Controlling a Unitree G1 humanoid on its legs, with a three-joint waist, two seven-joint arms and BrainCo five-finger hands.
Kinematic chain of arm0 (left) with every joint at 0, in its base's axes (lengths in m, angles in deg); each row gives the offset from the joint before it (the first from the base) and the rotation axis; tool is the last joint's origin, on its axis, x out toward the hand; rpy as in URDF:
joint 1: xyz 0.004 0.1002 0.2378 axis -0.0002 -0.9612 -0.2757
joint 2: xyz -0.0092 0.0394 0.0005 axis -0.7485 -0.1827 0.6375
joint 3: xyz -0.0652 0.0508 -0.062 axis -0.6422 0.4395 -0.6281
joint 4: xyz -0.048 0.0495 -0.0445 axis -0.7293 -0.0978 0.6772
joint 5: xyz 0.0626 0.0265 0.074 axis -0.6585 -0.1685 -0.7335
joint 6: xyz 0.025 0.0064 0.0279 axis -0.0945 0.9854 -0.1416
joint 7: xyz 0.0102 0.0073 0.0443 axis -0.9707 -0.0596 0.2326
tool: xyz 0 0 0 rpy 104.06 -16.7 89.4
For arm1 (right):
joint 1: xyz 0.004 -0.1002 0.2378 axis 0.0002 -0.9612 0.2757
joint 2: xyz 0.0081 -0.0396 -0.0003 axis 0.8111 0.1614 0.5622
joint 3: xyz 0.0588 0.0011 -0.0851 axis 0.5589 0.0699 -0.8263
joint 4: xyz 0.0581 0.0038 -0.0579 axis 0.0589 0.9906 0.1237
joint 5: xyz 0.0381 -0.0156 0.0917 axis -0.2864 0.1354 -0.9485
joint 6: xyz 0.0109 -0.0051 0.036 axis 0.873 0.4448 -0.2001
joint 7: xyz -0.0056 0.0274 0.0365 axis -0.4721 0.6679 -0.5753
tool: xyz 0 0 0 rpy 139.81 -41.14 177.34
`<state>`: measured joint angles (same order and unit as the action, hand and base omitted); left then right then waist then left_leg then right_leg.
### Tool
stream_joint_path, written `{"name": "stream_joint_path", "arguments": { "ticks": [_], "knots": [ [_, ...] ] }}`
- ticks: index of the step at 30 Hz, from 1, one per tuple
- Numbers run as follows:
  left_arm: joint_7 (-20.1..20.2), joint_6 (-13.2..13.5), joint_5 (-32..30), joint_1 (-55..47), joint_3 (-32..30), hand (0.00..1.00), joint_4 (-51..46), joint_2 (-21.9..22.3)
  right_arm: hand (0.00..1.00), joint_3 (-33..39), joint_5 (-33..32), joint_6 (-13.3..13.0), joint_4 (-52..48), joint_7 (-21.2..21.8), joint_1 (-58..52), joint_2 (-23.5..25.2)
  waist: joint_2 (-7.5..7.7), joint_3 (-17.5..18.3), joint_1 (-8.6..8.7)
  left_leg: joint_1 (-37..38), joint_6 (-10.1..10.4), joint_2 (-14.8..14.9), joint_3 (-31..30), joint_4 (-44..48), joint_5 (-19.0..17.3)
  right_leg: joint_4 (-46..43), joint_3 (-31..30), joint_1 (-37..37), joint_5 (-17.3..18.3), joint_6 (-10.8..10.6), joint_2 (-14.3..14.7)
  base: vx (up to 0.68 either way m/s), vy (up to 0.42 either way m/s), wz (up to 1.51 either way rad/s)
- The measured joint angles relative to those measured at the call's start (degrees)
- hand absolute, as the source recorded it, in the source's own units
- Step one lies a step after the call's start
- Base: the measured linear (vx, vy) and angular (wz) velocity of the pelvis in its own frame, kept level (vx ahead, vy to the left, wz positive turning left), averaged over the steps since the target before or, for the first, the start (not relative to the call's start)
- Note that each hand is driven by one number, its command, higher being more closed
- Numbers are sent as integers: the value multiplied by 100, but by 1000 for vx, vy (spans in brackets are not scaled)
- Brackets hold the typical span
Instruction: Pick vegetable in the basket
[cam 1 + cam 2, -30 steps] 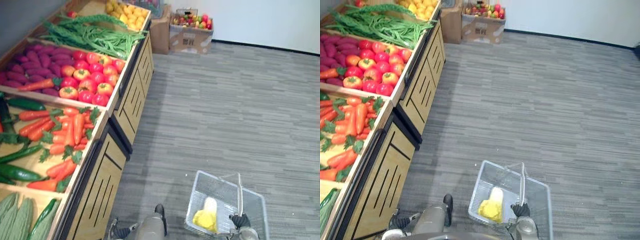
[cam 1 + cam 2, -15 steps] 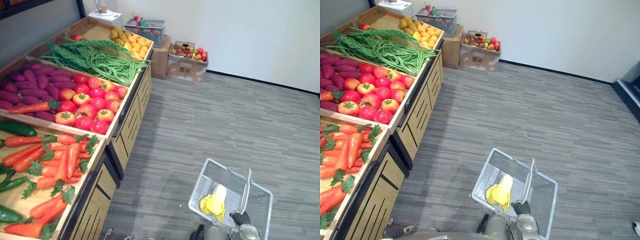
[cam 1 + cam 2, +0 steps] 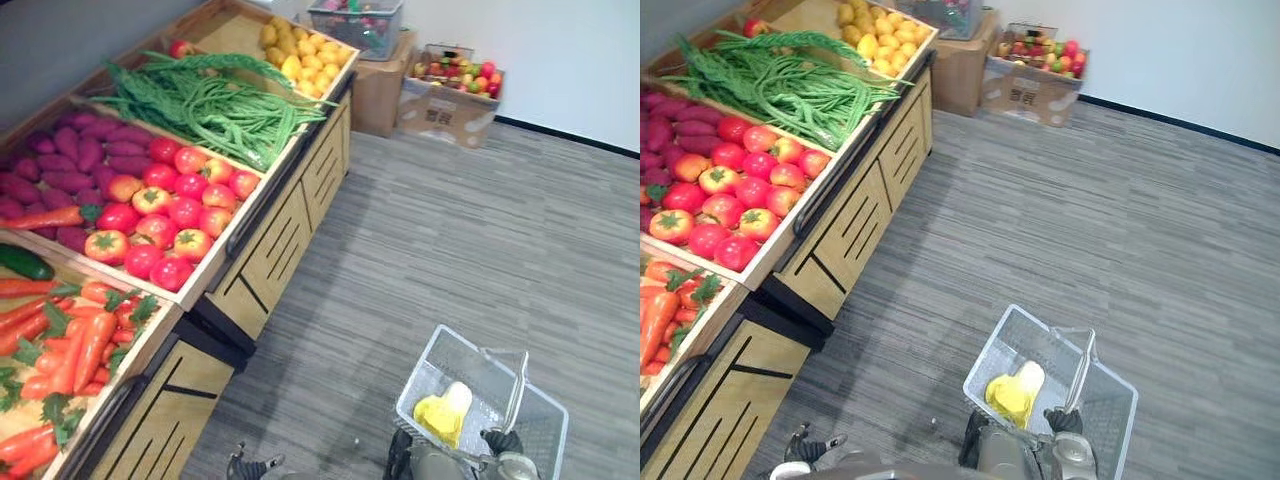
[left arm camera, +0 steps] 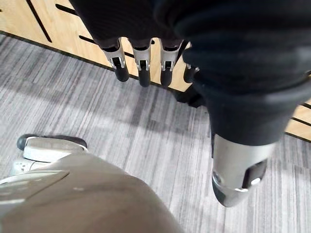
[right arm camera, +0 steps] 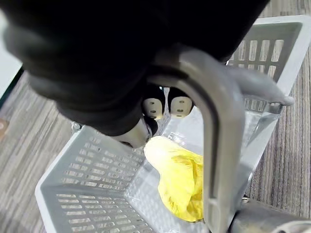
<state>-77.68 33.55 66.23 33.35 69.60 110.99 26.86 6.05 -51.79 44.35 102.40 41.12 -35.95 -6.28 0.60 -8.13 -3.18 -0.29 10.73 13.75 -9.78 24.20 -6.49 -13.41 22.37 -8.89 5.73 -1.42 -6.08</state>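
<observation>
Looks down from a shifted angle against half a second ago, a move of the camera and not of the things. Still carries the basket (image 3: 996,350) in the right hand (image 3: 1063,421), fingers (image 5: 181,105) curled round the handle (image 5: 215,141). Holds the yellow vegetable (image 5: 177,177) on the basket floor, just below those fingers and apart from them. Hangs the left hand (image 4: 142,54) with fingers straight, gripping nothing, near the stand (image 3: 280,250). Shows tomatoes (image 3: 170,215), green beans (image 3: 220,105) and carrots (image 3: 85,345) on that surface, and a cardboard box (image 3: 445,112) by the wall.
</observation>
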Motion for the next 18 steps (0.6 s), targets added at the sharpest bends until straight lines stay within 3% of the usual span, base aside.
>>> {"name": "stream_joint_path", "arguments": {
  "ticks": [1,2,3,4,5,6,7,8,9,11,12,16,18],
  "knots": [
    [-8,1,77,4,1,0,-8,-21,100,6,-22,30,107,-13,-71,-60,96,-54,-20,-328,93,13,172,567,10,271,283,382,-1,1,-82,349,-101,140],
    [-12,0,81,3,6,0,-10,-29,100,10,-27,60,114,-21,-119,-64,97,-54,-21,-503,140,25,351,827,-82,379,436,566,-1,0,-131,280,-50,149],
    [-18,-1,99,4,7,0,-10,-54,100,82,-26,69,133,-35,-192,-86,130,-73,2,-848,69,69,989,1135,-289,487,779,880,-2,-1,-254,222,8,159],
    [-32,1,246,8,3,0,-42,-79,100,227,-26,68,152,-35,-262,-86,164,-89,3,-1167,-106,128,1790,1138,-415,522,1125,1135,-2,-2,-393,204,42,158],
    [-45,2,300,9,6,0,-61,-79,100,247,-33,68,158,-41,-290,-99,166,-90,-4,-1287,-209,144,2171,1016,-420,524,1277,1229,-2,-3,-436,181,98,156],
    [-58,0,305,6,29,0,-108,-71,100,351,-37,73,163,-36,-313,-165,139,-75,-1,-1464,-520,133,2930,462,-197,518,1568,1393,-1,-6,-482,220,223,142],
    [-79,-1,307,5,106,0,-101,-66,100,488,-42,78,163,-41,-324,-160,61,-44,-8,-1599,-936,26,3606,-93,230,503,1782,1525,47,-140,-448,182,203,144],
    [-94,-3,298,2,115,0,-97,-74,100,531,-56,91,185,-40,-329,-103,93,14,2,-1538,-1035,-51,3816,-226,180,509,1851,1562,121,-277,-484,243,238,142],
    [-138,-12,302,13,113,0,-97,-160,100,575,-89,87,209,-25,-318,18,294,91,20,-1483,-1102,-403,3815,-710,224,537,1928,1525,180,-368,-637,168,131,106],
    [-162,-24,302,9,101,0,-73,-215,100,581,-136,83,205,-20,-194,129,470,62,-8,-1451,-1327,-777,3715,-1264,381,622,1961,1518,137,-425,-746,224,169,95],
    [-161,-55,291,-16,107,0,21,-240,100,583,-135,85,204,-15,-126,170,508,62,-28,-1439,-1359,-913,3620,-1346,400,649,1950,1579,123,-450,-805,181,101,69],
    [-161,-58,283,-210,97,0,25,-206,100,502,-129,86,105,10,-10,376,489,8,-213,-993,-1336,-970,3600,-1548,414,641,1812,1932,-63,-553,-802,81,-31,12],
    [-147,-58,231,-223,-17,0,128,-145,100,442,-120,71,36,15,4,431,472,42,-208,-792,-1271,-1022,3542,-2141,699,567,1814,1902,-218,-722,-760,-5,-103,14]
  ]
}}
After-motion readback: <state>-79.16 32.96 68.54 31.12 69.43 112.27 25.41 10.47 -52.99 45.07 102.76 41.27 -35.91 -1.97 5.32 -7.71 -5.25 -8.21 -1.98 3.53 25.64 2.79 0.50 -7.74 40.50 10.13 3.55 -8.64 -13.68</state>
